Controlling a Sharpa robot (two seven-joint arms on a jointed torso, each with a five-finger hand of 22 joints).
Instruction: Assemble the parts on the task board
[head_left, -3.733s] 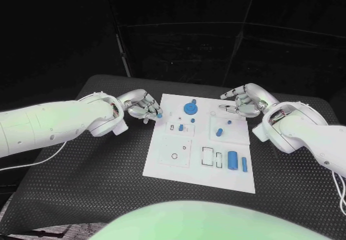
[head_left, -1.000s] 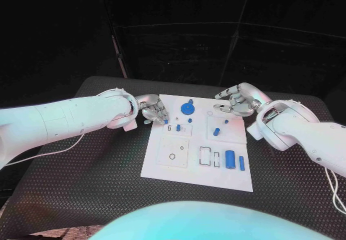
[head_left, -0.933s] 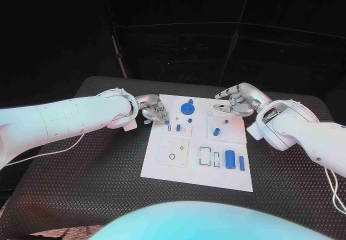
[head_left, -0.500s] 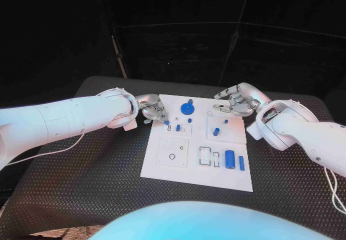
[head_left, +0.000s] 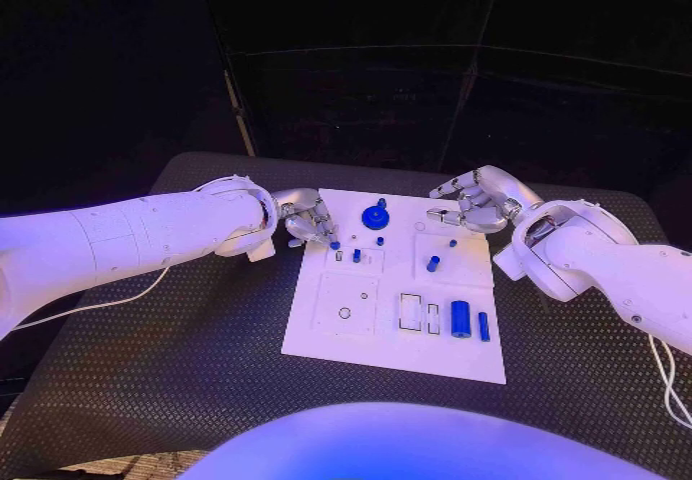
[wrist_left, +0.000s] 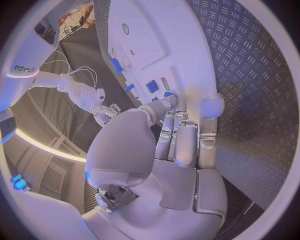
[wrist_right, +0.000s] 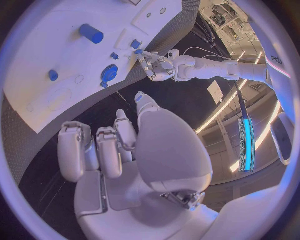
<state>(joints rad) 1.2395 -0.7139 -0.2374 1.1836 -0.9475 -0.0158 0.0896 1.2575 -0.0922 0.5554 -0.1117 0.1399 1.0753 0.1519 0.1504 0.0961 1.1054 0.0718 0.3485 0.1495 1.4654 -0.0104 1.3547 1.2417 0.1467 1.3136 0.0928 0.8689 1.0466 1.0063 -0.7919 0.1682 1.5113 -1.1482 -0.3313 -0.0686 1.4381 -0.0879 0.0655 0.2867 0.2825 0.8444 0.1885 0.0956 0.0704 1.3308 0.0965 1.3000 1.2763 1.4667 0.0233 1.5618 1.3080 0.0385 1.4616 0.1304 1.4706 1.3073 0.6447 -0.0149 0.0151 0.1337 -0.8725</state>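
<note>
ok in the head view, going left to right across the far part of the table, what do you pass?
left hand → small blue part at its fingertips → blue round gear-like part → right hand

**Off-task surroundings**

A black desk (head_left: 173, 380) with a diamond-tread surface is lying under everything, its rounded far corners showing against a dark backdrop. A thin white cable (head_left: 90, 305) is trailing across the desk's left side, and another white cable (head_left: 671, 375) is hanging down along the right edge.
</note>
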